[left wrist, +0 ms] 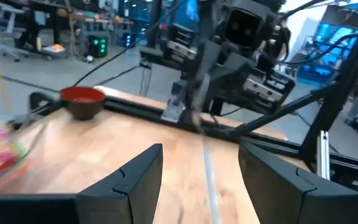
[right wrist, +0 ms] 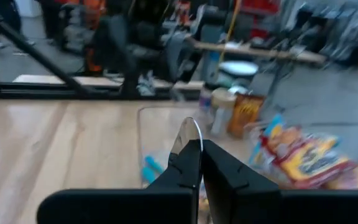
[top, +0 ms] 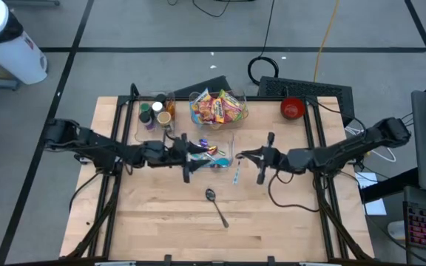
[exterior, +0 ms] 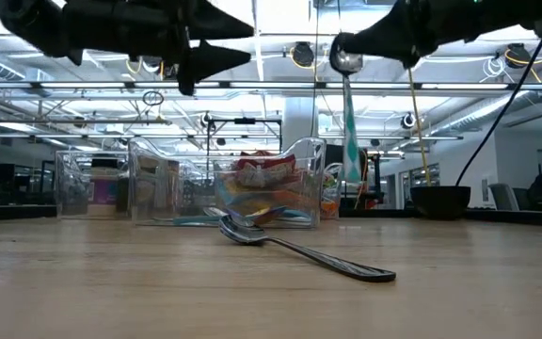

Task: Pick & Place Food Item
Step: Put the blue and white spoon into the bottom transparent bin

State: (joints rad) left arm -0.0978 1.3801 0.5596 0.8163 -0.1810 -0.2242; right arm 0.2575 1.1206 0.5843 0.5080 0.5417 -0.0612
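Colourful snack packets [top: 219,108] fill a clear bin at the table's far middle. Nearer, a second clear bin [top: 230,140] holds small bright items. My right gripper [top: 242,156] reaches in from the table's right, held high [exterior: 344,58], and is shut on a teal-handled utensil [exterior: 351,132]. My left gripper [top: 202,151] comes from the left, level above the second bin, and stands open [left wrist: 201,180] with nothing between its fingers. It faces the right gripper. My right gripper pinches the utensil's metal head end [right wrist: 191,133] between its two shut fingers, and a sliver of metal shows above the fingertips. The fingers lie level, coming from the table's right. The teal handle [exterior: 352,155] hangs straight down below them, clear of the table.
A metal spoon [top: 217,206] lies on the wood near the table's middle front. A clear bin with bottles and jars [top: 156,114] stands at the far left, and a red bowl [top: 292,108] at the far right. The near half of the table is bare wood.
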